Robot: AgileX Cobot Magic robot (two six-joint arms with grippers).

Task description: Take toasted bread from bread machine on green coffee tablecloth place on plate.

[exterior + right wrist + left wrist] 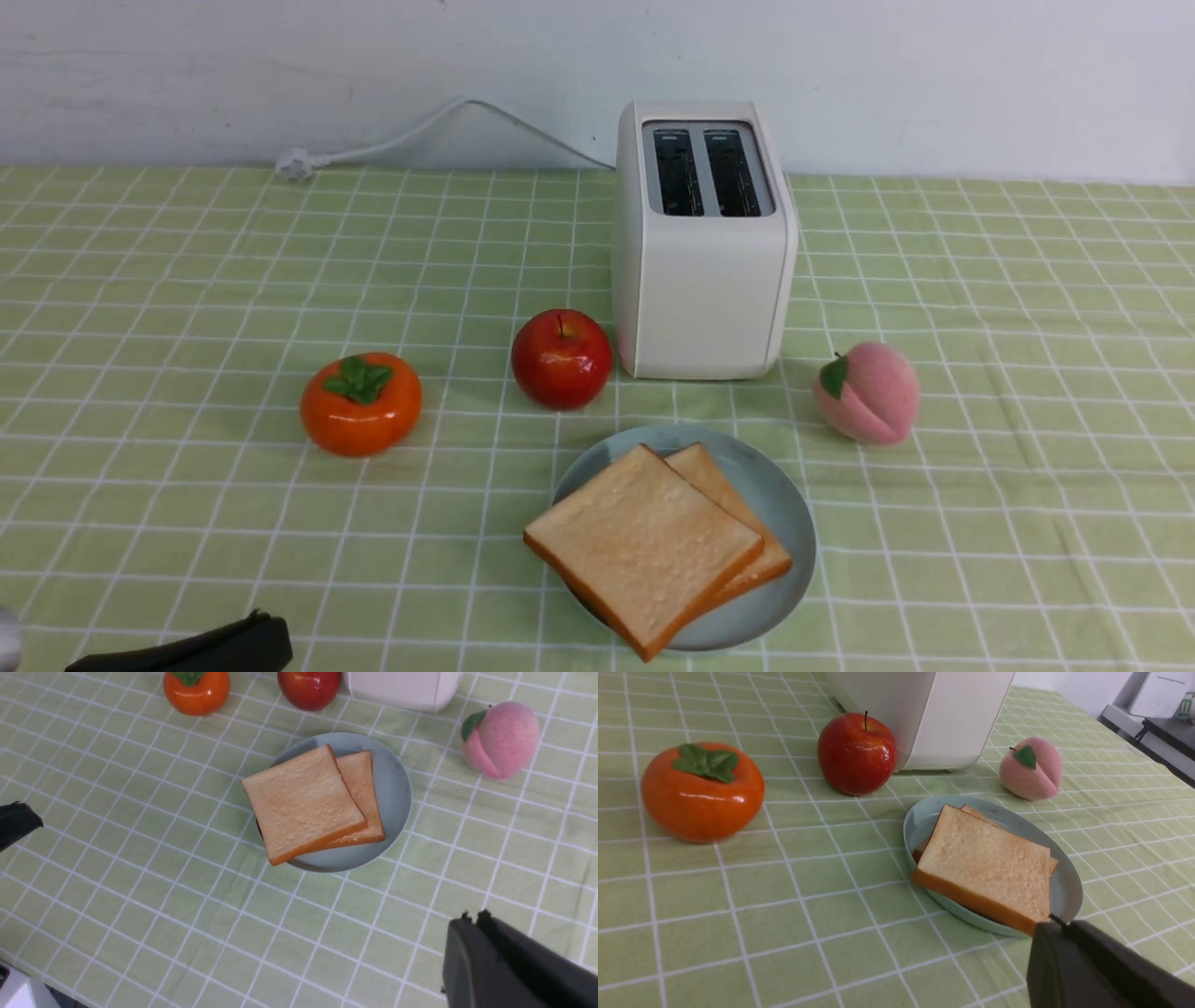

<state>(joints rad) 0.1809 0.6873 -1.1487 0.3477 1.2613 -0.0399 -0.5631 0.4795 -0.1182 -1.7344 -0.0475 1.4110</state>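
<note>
On the plate, just in front of the bread machine on the green coffee tablecloth, both slices of toasted bread are lying flat. The upper slice is overlapping the lower and poking a corner out over the plate's near rim. Both toaster slots are showing dark and empty, so the transfer is looking finished.

The left fingers are sitting pressed together, gripping nothing, low at the near left corner of the tablecloth, with the bread lying ahead and to their right. The right fingers are pressed together too, empty, hanging above the tablecloth with the bread lying ahead and to their left.

Being square, the slices are offering no long axis to line up on. Neither arm is looking clearly nearer, and I am judging that no further grasp is needed.
</note>
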